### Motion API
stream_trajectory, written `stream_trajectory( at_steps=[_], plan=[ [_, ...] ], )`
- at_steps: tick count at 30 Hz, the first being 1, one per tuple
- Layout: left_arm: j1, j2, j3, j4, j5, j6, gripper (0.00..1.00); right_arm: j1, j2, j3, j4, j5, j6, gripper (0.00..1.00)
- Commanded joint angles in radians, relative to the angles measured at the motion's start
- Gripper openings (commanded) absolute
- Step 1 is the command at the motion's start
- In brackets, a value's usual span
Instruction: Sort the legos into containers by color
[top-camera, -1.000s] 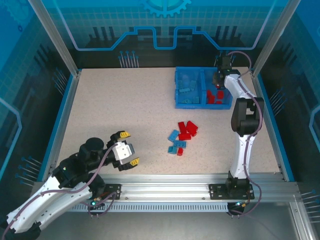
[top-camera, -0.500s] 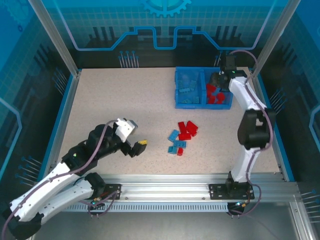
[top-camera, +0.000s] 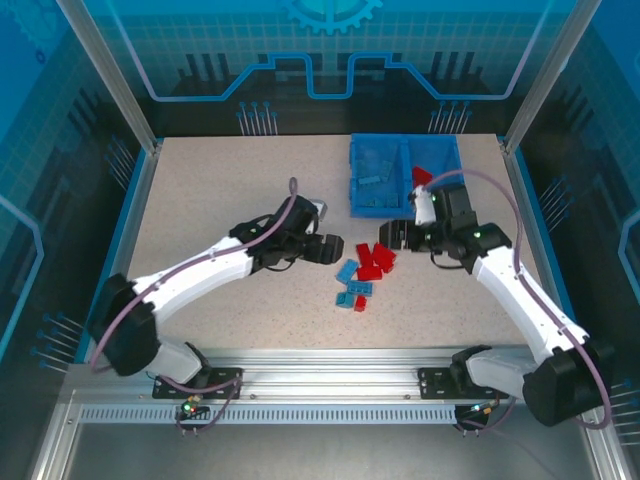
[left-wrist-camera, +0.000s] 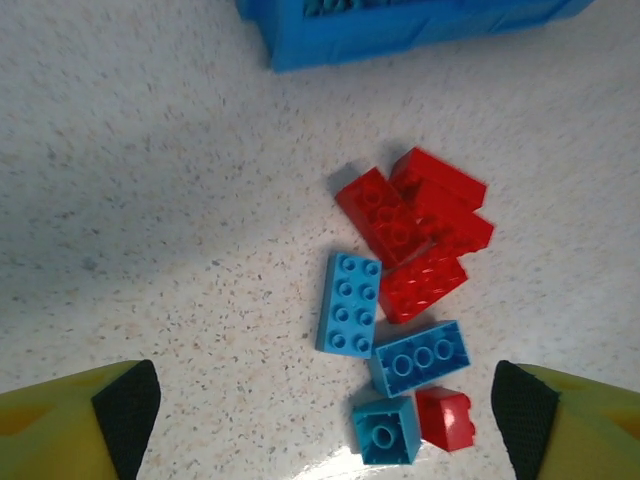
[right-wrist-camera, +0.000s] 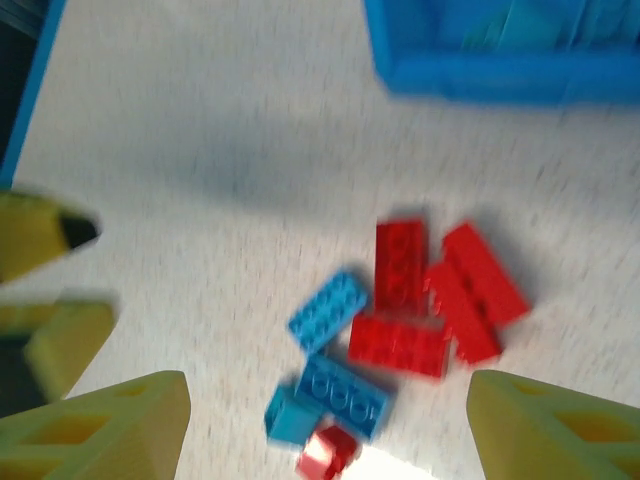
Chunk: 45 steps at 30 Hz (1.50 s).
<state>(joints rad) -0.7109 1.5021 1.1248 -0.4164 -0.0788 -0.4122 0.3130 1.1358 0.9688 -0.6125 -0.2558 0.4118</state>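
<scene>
- Legos (top-camera: 365, 272) clustered on speckled surface (top-camera: 220, 190), near blue bin (top-camera: 378, 185).
- Left claw (top-camera: 328, 249), right claw (top-camera: 396, 235) flanking cluster, both spread wide, empty.
- Arms reaching inward, blue-walled enclosure.

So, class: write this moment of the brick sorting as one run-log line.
left gripper: open, empty | right gripper: open, empty | both near loose red and light-blue plastic bricks on table | blue translucent plastic bin: holds bricks

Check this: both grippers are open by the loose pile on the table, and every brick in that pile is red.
One thing is wrong: the pile mixes red bricks with three light blue bricks, as the left wrist view shows. The left gripper and right gripper are indeed open by it.
</scene>
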Motion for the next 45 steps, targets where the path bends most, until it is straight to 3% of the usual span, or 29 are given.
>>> stream_trajectory(
  at_steps=[1, 4, 11, 23, 31, 36, 40, 45],
  plan=[
    [-0.008, 0.106, 0.060, 0.030, 0.062, -0.094, 0.82, 0.049, -0.089, -0.082, -0.049, -0.031, 0.071, 0.75],
    [-0.020, 0.221, 0.121, 0.051, 0.107, -0.116, 0.78, 0.094, -0.155, -0.175, 0.006, -0.046, 0.150, 0.75],
    [-0.058, 0.406, 0.233, -0.014, 0.052, -0.083, 0.70, 0.147, -0.199, -0.215, -0.018, 0.013, 0.167, 0.77],
    [-0.078, 0.491, 0.251, -0.061, 0.075, -0.080, 0.59, 0.152, -0.151, -0.198, -0.038, 0.013, 0.167, 0.77],
    [-0.079, 0.527, 0.247, -0.094, 0.090, -0.053, 0.59, 0.158, -0.145, -0.197, -0.032, 0.028, 0.178, 0.77],
    [-0.087, 0.548, 0.264, -0.145, -0.006, -0.026, 0.57, 0.164, -0.134, -0.191, -0.034, 0.032, 0.179, 0.77],
    [-0.089, 0.560, 0.275, -0.187, -0.118, -0.017, 0.49, 0.169, -0.132, -0.189, -0.034, 0.037, 0.180, 0.77],
    [-0.093, 0.542, 0.268, -0.187, -0.142, -0.028, 0.37, 0.172, -0.131, -0.185, -0.035, 0.038, 0.183, 0.77]
  ],
)
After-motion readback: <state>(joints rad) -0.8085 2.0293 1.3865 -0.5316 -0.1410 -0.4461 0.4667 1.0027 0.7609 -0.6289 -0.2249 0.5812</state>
